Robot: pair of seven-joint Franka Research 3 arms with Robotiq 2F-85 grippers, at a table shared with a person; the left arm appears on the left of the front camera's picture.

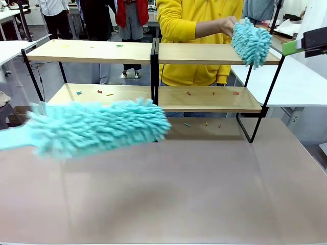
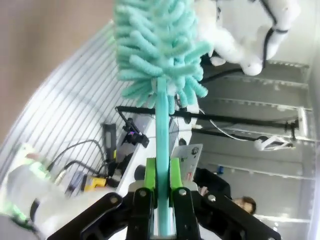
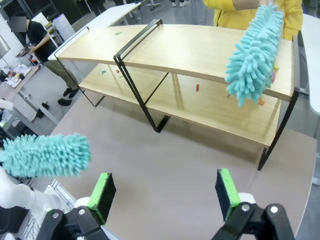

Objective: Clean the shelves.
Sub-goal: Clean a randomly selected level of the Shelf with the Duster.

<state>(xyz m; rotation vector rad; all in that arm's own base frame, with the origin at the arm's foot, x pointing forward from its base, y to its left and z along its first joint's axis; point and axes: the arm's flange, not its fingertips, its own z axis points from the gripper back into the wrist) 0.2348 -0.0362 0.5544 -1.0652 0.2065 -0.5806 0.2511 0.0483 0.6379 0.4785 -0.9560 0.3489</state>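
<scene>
Left gripper [image 2: 162, 172]: green pads shut tight on the flat turquoise handle [image 2: 161, 125] of the near duster [image 1: 97, 127]. The left wrist view gives the grip itself. The front view gives the fluffy head, blurred, low over the near left of the tabletop [image 1: 204, 184], in front of the lower tier's left bay.

Right gripper [image 3: 164, 192]: jaws spread wide, nothing between the pads, hanging above bare table short of the rack.

Shelves [image 1: 204, 53]: across the far half of the table. Two light-wood tiers on a black frame; the centre post splits each tier, so four bays.

Dusters: two, both turquoise. The far duster [image 1: 251, 42] is in a person's hand [image 1: 227, 25], its head against the right end of the top tier.

Small coloured scraps [image 1: 188, 93]: on both tiers, a few on the table under the lower one; too small for a sure count.

The right wrist view looks down on both tiers and both dusters. The front view adds the person in a yellow top standing behind the rack.
</scene>
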